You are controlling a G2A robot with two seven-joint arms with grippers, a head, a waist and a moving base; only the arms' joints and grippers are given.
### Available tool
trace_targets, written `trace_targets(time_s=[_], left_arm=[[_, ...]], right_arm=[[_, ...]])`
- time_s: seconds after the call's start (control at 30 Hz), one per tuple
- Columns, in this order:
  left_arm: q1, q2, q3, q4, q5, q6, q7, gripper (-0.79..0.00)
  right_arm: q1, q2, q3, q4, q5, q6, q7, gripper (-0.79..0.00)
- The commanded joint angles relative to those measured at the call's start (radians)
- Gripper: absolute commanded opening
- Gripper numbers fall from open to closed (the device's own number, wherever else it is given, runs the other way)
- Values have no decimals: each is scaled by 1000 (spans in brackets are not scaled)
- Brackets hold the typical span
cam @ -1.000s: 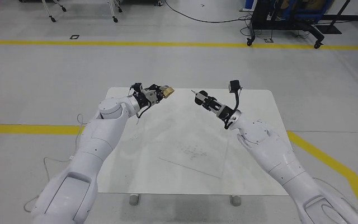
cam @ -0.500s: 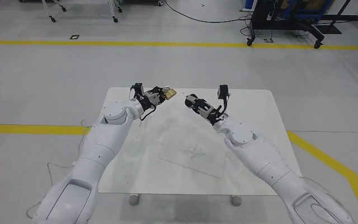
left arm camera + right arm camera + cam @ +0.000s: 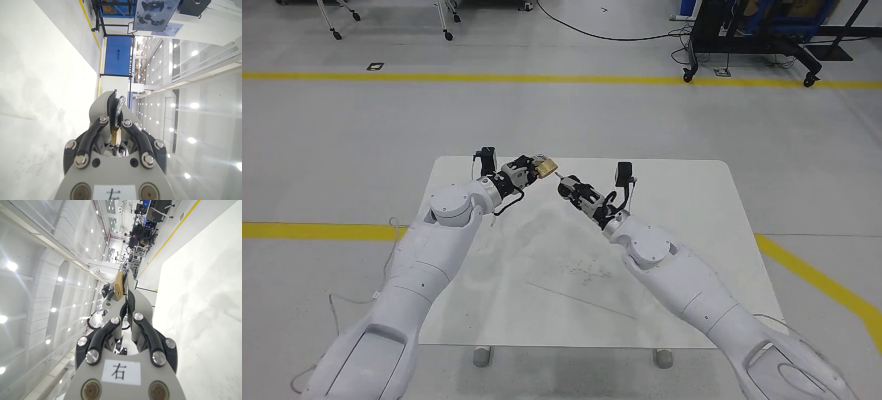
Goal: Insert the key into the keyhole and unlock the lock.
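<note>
Left pincer (image 3: 531, 167) is clamped on the brass lock (image 3: 545, 166), held above the counter (image 3: 692, 280) near its 12 o'clock edge. The key (image 3: 560, 179) lies at the lock's 4 o'clock with its tip just beside the lock; contact cannot be confirmed. The keyhole (image 3: 118, 293) is uncovered. Right pincer (image 3: 568, 186) is closed on the key.

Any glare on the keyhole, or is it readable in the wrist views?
Right wrist view: the keyhole reads as a dark spot on the evenly lit lock; ceiling lights flare well clear of it. Left wrist view: ceiling lights flare too, clear of the lock. Top view: flat light, no glare on the lock.
</note>
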Motion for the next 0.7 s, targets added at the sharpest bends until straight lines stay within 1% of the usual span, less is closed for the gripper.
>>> trace_targets(time_s=[0.0, 0.23, 0.67], left_arm=[[2, -1, -3, -1, 1, -1, 1, -785], [2, -3, -11, -1, 4, 11, -9, -785], [6, -8, -26, 1, 8, 14, -14, -785]], right_arm=[[-4, -5, 1, -1, -14, -6, -7, -785], [-14, -20, 23, 0, -39, -31, -18, -785], [-35, -34, 69, -6, -65, -13, 27, -785]])
